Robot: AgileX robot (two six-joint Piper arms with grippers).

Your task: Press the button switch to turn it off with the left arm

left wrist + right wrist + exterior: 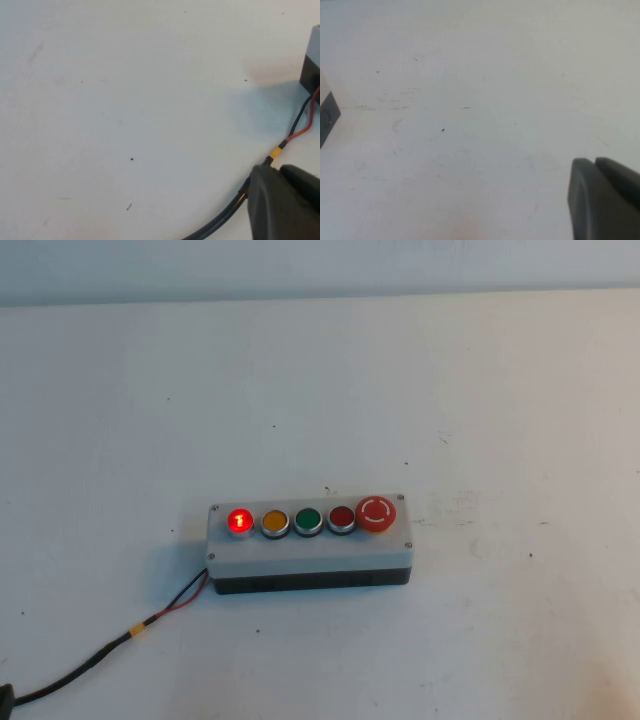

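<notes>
Approach stage, nothing pressed: button switch [240,521] lit. Left gripper [280,172] closed, empty, over cable [220,225], short of grey box [311,65]. Right gripper [595,165] closed, empty, parked aside. Next: advance above lit button, push down.

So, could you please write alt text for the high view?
A grey box on a white table carries a row of five buttons; the button switch at its left end glows red. A black cable trails off toward the near left corner. Only the tip of the left arm's tool appears here.
</notes>
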